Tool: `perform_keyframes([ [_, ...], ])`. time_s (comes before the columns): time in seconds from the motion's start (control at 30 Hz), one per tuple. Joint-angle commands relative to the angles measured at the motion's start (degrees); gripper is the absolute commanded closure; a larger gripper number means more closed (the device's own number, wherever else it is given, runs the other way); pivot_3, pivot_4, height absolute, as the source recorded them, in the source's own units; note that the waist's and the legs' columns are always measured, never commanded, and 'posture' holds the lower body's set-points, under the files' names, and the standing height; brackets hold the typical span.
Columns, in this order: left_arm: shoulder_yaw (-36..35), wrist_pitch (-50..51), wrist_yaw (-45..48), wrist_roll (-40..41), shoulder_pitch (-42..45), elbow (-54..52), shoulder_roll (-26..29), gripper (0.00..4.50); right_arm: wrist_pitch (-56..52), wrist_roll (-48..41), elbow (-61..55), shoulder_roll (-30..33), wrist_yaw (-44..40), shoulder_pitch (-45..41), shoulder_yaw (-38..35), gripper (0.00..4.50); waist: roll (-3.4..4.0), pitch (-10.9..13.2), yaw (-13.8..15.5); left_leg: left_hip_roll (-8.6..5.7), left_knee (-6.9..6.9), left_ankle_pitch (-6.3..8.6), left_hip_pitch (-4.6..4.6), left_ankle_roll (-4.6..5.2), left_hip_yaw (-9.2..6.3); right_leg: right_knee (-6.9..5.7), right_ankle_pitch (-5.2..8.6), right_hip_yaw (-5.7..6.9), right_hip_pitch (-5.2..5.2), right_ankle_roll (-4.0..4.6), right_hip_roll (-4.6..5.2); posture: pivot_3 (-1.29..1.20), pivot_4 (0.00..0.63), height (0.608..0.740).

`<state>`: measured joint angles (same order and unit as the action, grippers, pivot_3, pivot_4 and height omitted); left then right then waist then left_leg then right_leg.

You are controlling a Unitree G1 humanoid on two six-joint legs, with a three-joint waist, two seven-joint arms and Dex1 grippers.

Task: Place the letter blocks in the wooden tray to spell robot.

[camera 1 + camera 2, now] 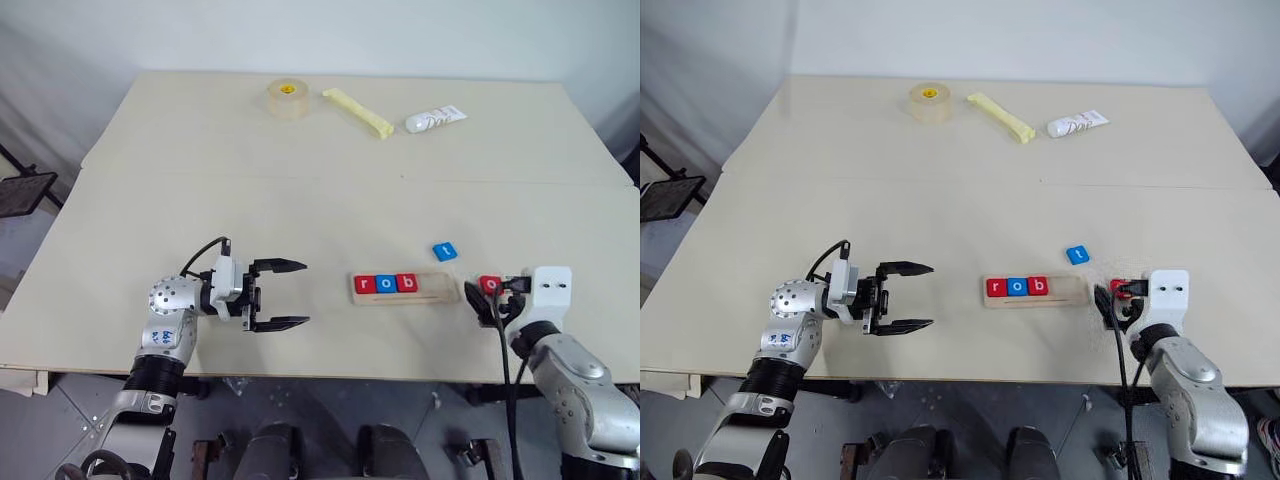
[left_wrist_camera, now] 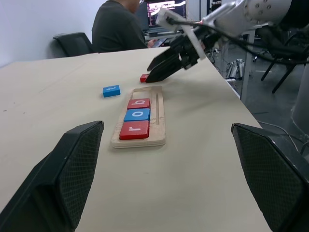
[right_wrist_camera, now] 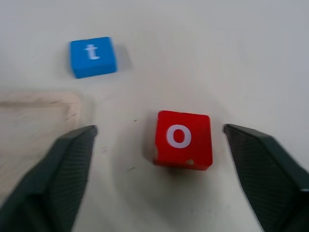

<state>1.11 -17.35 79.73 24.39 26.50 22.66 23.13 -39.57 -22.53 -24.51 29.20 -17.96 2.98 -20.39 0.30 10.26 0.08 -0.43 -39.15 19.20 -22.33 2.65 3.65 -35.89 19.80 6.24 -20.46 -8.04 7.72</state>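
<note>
You have a large pale table (image 1: pixel 330 170) across most of the head view. At its top edge you find a roll of tape (image 1: pixel 287 99) left of centre, a yellow stick (image 1: pixel 357 112) lying diagonally beside it, and a white tube (image 1: pixel 434 120) to the right; the print on the tube is too small to read.

In the lower left of the head view, the left gripper (image 1: pixel 290 294) points toward frame right. Its two black fingers are spread wide apart and hold nothing. It is well apart from the tray.

In the lower centre of the frame lies the wooden tray (image 1: pixel 438 289). You see three letter blocks seated in its left portion, touching side by side: a red "r" block (image 1: pixel 364 285), a blue "o" block (image 1: pixel 385 284) and a red "b" block (image 1: pixel 406 283). The right portion of the tray is bare wood.

A blue "t" block (image 1: pixel 445 251) lies flat on the table just above the tray's right end, slightly rotated.

In the lower right, the right gripper (image 3: pixel 159 140) sits just right of the tray's end. Its fingers are spread wide. Between them, in the right wrist view, a red "o" block (image 3: pixel 183 139) rests on the table, and neither finger touches it.

In the left wrist view, a person (image 2: pixel 118 26) in a dark top sits beyond the table's far end, before a lit screen.
</note>
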Motion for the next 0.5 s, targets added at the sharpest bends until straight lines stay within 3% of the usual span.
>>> perform_keyframes([
  [0.03, -0.10, 0.15, 0.12, 0.26, -0.77, -1.91, 0.15, 0.00, 1.04, -0.85, -2.42, 6.62, -7.64, 1.64, -0.57, 0.02, -0.02, -0.01, -0.03, 0.03, 0.00, 0.00, 0.02, 0.00, -0.02, 0.01, 0.00, 0.01, 0.03, 0.00, -0.03, 0.00, 0.150, 0.740],
  [0.17, -0.03, -0.06, -0.46, 0.07, -1.49, -2.10, -0.22, 0.00, 5.04, 0.84, 3.23, 17.98, -19.60, 0.14, 1.97, 0.02, -0.02, 0.00, -0.04, 0.02, 0.00, 0.00, 0.02, 0.00, 0.08, 0.06, 0.00, -0.02, 0.03, 0.00, 0.00, 0.00, 0.150, 0.740],
  [0.3, 0.14, 0.27, -1.21, 0.14, -2.36, -3.22, -0.69, 0.00, 9.08, 1.59, 11.05, 25.04, -28.95, -4.96, 5.31, 0.02, -0.02, 0.00, -0.07, 0.07, -0.01, 0.00, 0.03, 0.01, 0.07, 0.13, 0.00, 0.02, 0.06, 0.00, -0.04, 0.00, 0.150, 0.740],
  [0.5, -0.29, 0.55, -2.66, 0.16, -4.74, -5.71, -0.38, 0.00, 21.46, 9.14, 32.46, 31.75, -46.18, -20.80, 18.52, 0.02, -0.02, 0.00, -0.21, 0.07, -0.04, 0.00, 0.03, 0.01, 0.09, 0.21, 0.00, 0.05, 0.09, 0.00, -0.02, 0.00, 0.150, 0.740],
])
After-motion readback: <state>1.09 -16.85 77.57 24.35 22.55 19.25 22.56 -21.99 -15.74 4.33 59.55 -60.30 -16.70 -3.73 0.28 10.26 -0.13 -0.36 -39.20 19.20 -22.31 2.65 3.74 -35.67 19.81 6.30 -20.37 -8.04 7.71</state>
